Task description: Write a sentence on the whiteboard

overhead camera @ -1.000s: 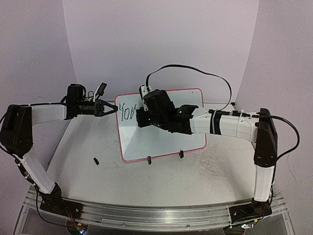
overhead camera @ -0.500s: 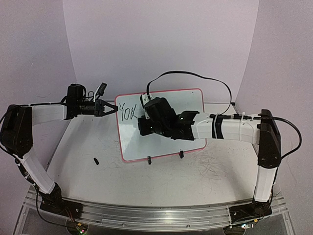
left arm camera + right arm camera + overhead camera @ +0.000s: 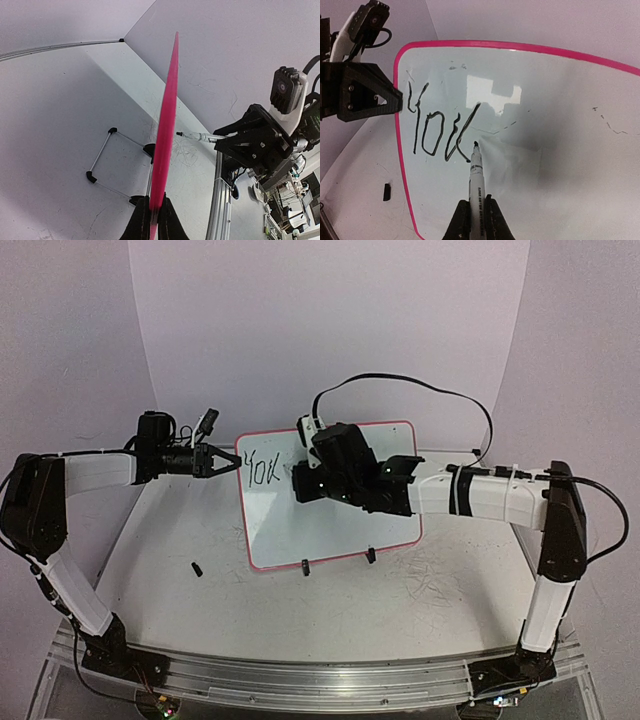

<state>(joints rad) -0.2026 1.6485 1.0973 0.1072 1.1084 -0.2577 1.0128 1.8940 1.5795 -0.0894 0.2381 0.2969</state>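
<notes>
1. From the top camera, you see the whiteboard (image 3: 335, 530) standing upright on its clip feet (image 3: 305, 566) near the far edge of the table (image 3: 300, 615), about midway between the left and right edges.
   - The sentence (image 3: 262, 472) so far reads "You" and sits in the board's upper left corner.
   - Your left gripper (image 3: 232, 462) meets the board's left rim.
   - Your right gripper (image 3: 300, 483) is in front of the board face, just right of the writing.
   - A small black cap (image 3: 196, 568) lies on the table toward the left edge, apart from the board.
2. From the left wrist camera, you look along the board edge-on.
   - The left gripper (image 3: 153, 204) is clenched on the whiteboard's pink rim (image 3: 166, 130).
   - The wire stand (image 3: 102, 156) rests on the table behind the board.
   - On the other side, the right gripper (image 3: 235, 142) holds the marker (image 3: 197, 136) level, with its tip just beside the board face. You cannot tell from here whether it touches.
3. From the right wrist camera, the right gripper (image 3: 476, 212) is clamped on the marker (image 3: 477, 175).
   - The marker's black tip is at the whiteboard (image 3: 560, 150), just right of the tail of the "u".
   - The sentence (image 3: 437, 131) reads "You" near the board's left rim.
   - The left gripper (image 3: 395, 100) pinches that rim beside the "Y".
   - The black cap (image 3: 386, 191) lies on the table left of the board.
</notes>
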